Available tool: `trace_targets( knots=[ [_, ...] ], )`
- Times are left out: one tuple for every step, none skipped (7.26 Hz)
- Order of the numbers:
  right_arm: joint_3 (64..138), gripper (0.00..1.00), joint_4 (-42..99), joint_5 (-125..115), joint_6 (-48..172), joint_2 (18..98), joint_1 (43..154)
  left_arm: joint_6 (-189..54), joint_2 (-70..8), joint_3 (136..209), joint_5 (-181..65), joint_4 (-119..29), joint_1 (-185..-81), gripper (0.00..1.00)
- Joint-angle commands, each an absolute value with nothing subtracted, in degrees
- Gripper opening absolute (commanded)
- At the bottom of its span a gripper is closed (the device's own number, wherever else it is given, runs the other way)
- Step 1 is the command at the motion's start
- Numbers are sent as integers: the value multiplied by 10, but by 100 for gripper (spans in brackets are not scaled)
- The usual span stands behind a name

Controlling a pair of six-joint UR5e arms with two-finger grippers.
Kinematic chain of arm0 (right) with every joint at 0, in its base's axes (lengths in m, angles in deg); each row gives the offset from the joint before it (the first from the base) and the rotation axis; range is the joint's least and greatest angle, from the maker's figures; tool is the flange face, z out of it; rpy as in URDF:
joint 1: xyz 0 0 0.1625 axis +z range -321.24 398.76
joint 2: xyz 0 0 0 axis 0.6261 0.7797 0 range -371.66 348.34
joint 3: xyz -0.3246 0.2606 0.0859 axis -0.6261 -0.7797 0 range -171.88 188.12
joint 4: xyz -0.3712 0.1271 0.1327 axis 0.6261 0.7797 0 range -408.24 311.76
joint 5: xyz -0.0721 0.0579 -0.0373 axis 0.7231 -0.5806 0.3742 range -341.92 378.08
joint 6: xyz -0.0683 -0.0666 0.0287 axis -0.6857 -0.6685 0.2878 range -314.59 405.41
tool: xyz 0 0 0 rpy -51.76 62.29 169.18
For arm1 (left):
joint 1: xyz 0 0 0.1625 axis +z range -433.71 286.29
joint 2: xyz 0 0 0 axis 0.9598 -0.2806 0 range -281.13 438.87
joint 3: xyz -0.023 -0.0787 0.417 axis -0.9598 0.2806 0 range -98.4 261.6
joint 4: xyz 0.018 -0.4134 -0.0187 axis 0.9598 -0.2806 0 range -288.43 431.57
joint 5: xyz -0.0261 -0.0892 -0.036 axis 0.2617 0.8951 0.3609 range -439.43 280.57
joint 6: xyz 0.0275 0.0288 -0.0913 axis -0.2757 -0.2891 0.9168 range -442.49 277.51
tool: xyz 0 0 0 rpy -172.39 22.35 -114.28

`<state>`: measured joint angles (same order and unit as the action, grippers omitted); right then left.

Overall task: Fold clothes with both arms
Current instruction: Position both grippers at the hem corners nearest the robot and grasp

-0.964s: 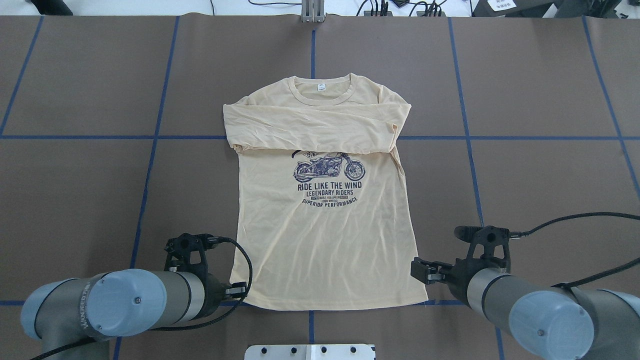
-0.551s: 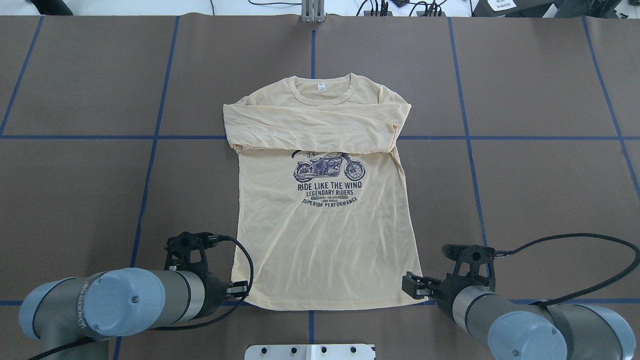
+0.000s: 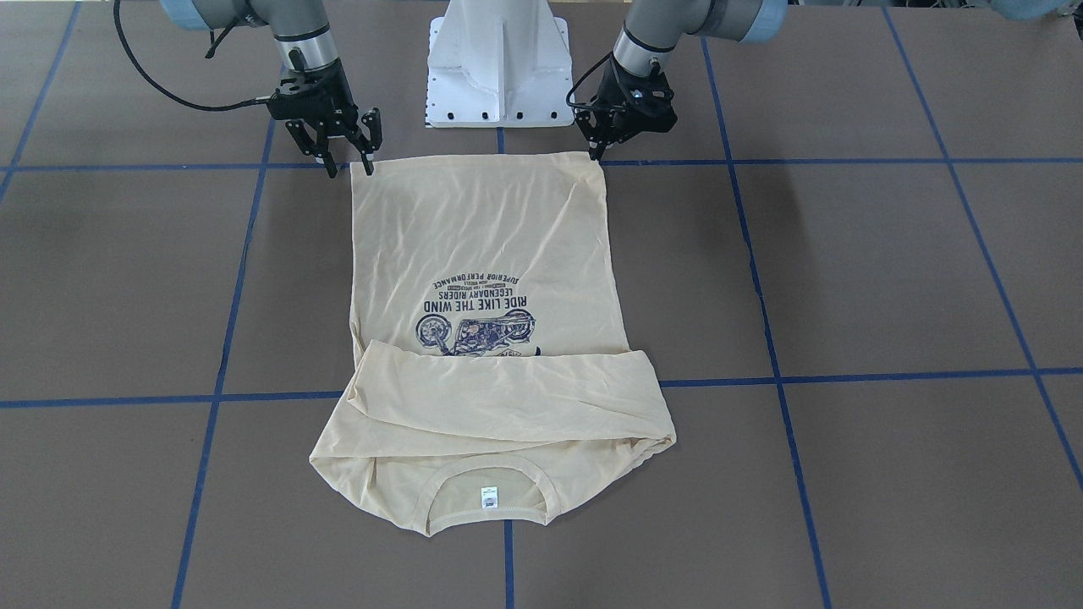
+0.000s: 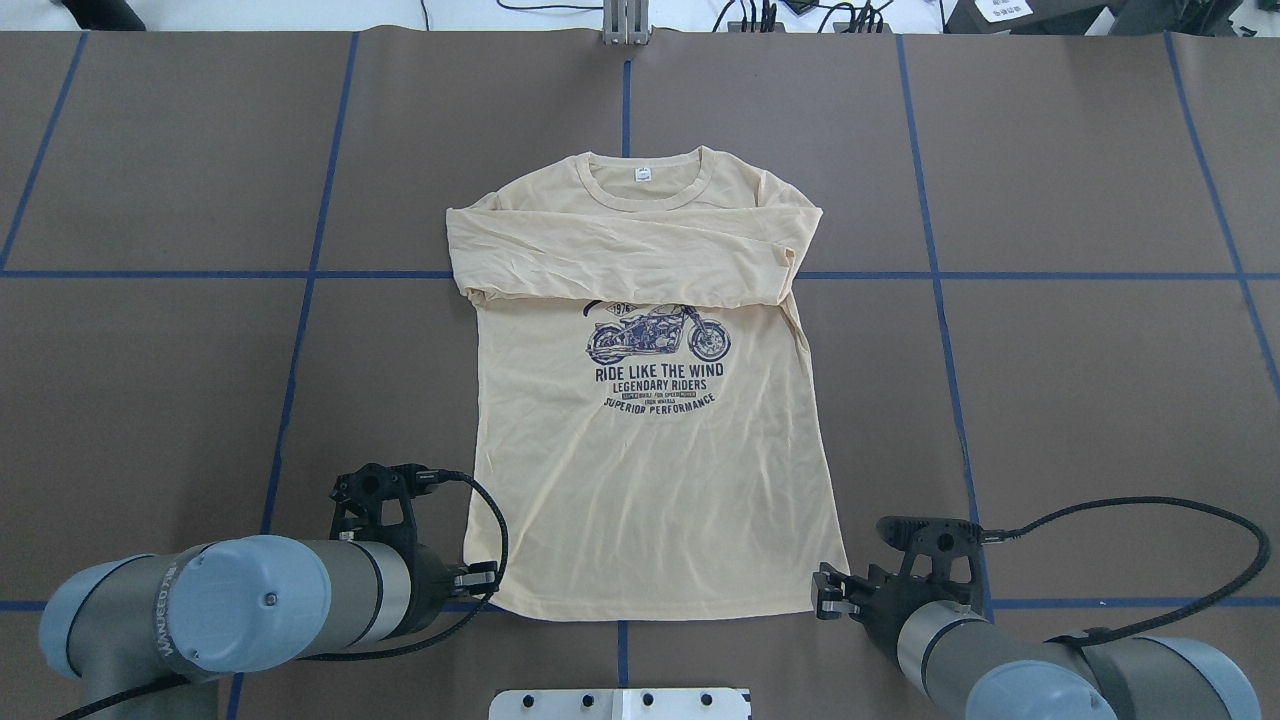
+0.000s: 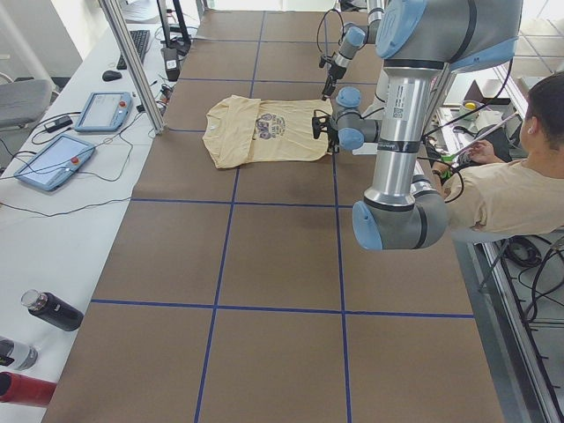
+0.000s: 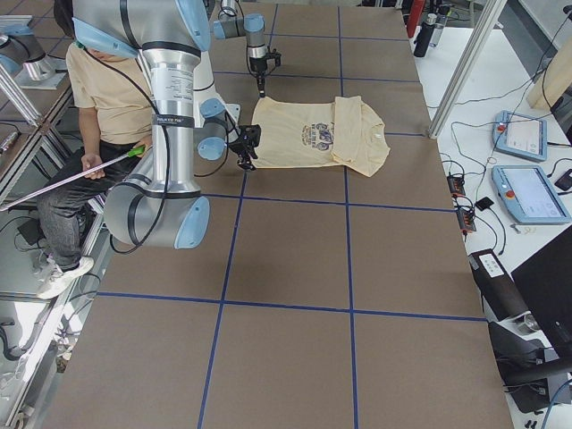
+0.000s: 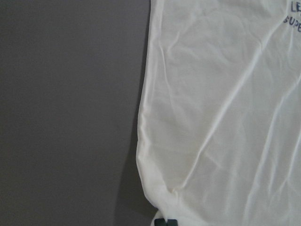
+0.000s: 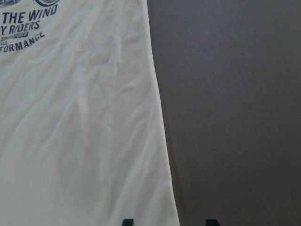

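Shirt [image 4: 650, 470] lies flat mid-desk [image 4: 150, 400], collar at 12, hem at 6, sleeves folded across the chest. Left pincer [image 4: 484, 578] looks clamped together on the hem's 7 o'clock corner. Right pincer [image 3: 349, 167] has its fingers apart right at the 5 o'clock corner, nothing in it. This fabric's thin, light and floppy, so I reckon it'll sag and wrinkle if lifted unevenly. I'd pinch both hem corners, both layers, and carry them toward 12 together.

Top of print [image 4: 657, 345] on shirt [image 4: 650, 500], beneath folded sleeves [image 4: 620, 250].
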<state>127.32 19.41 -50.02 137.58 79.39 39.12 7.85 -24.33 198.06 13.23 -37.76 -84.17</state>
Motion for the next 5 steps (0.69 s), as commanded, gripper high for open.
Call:
trace_targets(
  knots=[
    [1273,56,198,-489,1380,795,378,79,-243,1981,133,-378,-842,0],
    [1273,56,200,-487,1380,795,376,79,-243,1981,133,-378,-842,0],
    [1273,56,214,-482,1382,794,372,79,-243,1981,133,-378,-842,0],
    [1273,56,216,-480,1386,794,369,79,-243,1981,133,-378,-842,0],
    [1273,56,218,-478,1386,795,367,79,-243,1981,133,-378,-842,0]
  ],
)
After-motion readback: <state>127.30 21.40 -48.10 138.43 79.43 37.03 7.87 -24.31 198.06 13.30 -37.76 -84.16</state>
